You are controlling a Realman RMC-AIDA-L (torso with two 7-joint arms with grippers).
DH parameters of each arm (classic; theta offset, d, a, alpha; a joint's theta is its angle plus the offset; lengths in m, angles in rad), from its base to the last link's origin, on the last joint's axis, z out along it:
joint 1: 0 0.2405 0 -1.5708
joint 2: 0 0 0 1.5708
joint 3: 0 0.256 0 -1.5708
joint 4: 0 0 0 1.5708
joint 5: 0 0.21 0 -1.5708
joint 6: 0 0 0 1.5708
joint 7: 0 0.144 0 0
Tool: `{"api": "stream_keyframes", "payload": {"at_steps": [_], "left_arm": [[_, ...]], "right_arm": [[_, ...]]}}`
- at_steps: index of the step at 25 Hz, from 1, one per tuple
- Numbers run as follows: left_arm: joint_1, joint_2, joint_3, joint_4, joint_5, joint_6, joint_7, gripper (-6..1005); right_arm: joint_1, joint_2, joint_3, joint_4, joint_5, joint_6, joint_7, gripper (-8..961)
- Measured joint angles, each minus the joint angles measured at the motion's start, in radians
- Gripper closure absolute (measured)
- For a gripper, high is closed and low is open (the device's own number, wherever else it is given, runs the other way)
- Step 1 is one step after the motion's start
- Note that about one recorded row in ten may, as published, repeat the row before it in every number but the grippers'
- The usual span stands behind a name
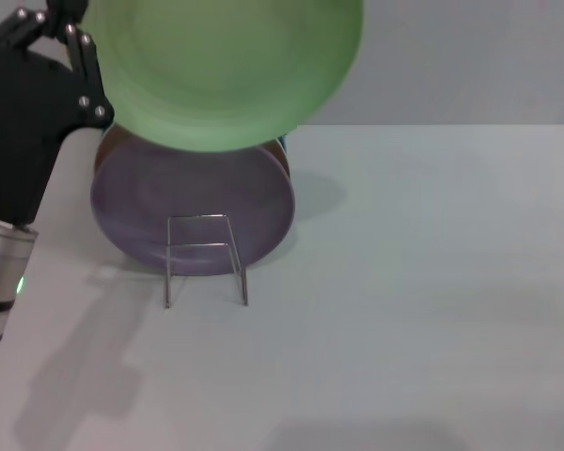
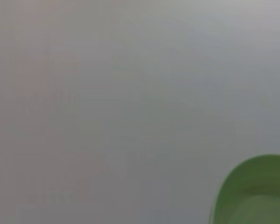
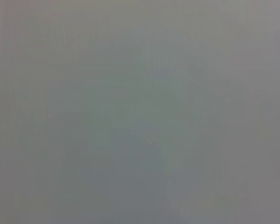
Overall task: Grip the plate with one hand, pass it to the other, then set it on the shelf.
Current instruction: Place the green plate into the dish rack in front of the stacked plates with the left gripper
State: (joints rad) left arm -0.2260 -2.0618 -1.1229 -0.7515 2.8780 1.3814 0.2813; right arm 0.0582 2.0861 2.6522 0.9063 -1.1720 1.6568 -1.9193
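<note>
The light green plate [image 1: 226, 66] hangs in the air at the top of the head view, tilted with its hollow side facing me, above the rack. My left gripper [image 1: 75, 42], black on a silver arm with a green light [image 1: 21, 285], is at the plate's left edge and shut on its rim. A part of the plate also shows in the left wrist view [image 2: 256, 193]. My right gripper is out of view; the right wrist view shows only plain grey.
A lilac plate [image 1: 193, 211] leans upright in a thin wire rack [image 1: 205, 258] on the pale table, below the held plate. An orange-brown plate edge [image 1: 108, 141] shows behind it. The table [image 1: 432, 282] stretches to the right and front.
</note>
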Motion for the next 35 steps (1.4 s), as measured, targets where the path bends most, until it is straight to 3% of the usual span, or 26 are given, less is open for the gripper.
{"api": "stream_keyframes", "payload": {"at_steps": [19, 35], "left_arm": [[-0.066, -0.002, -0.001, 0.300, 0.001, 0.160, -0.015, 965], [-0.107, -0.002, 0.003, 0.402, 0.001, 0.164, -0.006, 964]], "right_arm": [[0.000, 0.000, -0.005, -0.018, 0.000, 0.016, 0.005, 269], [-0.004, 0.002, -0.006, -0.016, 0.003, 0.058, 0.005, 271]]}}
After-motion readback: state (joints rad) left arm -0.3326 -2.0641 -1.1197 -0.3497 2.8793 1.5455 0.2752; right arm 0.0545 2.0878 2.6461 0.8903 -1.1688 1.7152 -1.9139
